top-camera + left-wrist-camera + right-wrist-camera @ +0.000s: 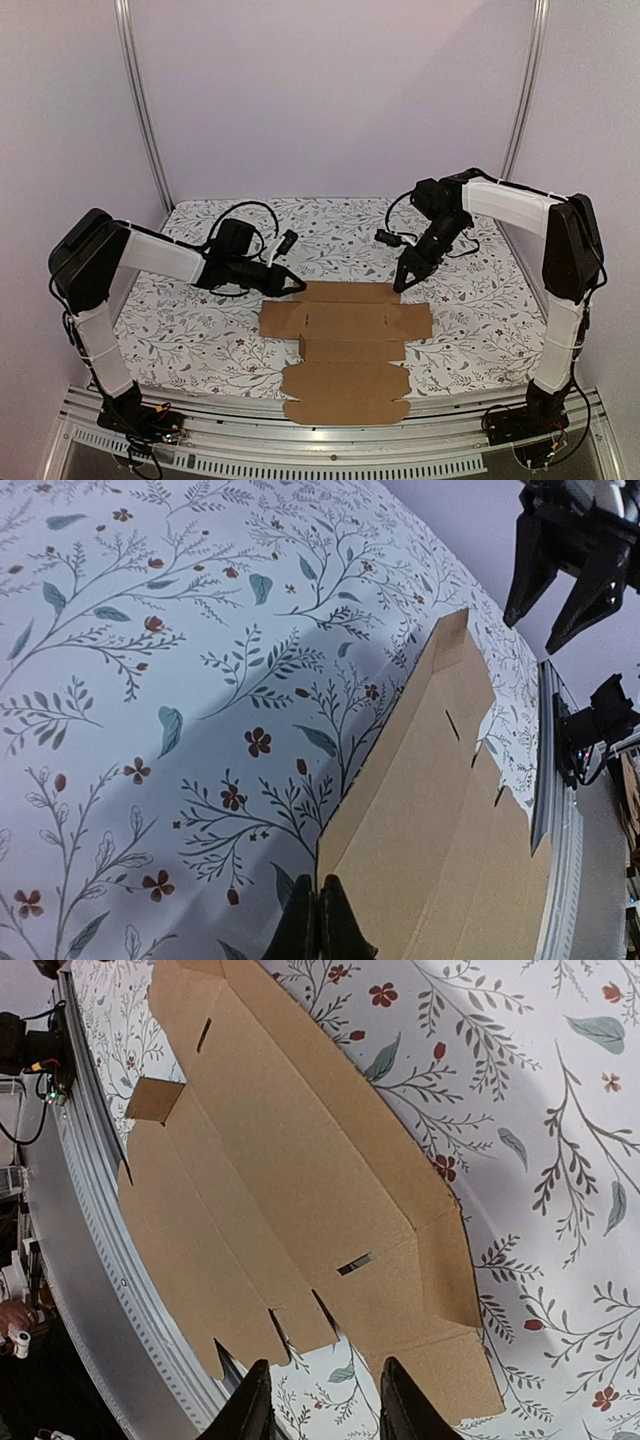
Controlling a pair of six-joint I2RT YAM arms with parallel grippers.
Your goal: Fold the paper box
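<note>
The top view alone shows the whole paper box (345, 350): an unfolded brown sheet lying flat on the flowered worktop (190, 330), midway between the two arms. Its widest band runs left to right, with a flap at each end. A narrower run of panels reaches from that band toward the arm bases, and the last panel lies over the metal rail (220, 412) at the near edge.

The left gripper (297, 287) sits at the far left corner of the sheet and the right gripper (402, 285) at the far right corner, both tips low over the far edge.

The left wrist view adds what the top view cannot settle. The left gripper's fingers (320, 920) are pressed together right at a corner of the paper box (440, 810); whether the cardboard's edge is caught between them I cannot tell. The sheet stretches away from them toward the right gripper (535, 630), which hangs with its fingers apart.

The right wrist view shows the right gripper (320, 1405) spread, holding nothing. The slotted paper box (300, 1180) lies just beyond its fingers (250, 1405), with one corner below the gap, and its far side lies over the rail (100, 1310).
</note>
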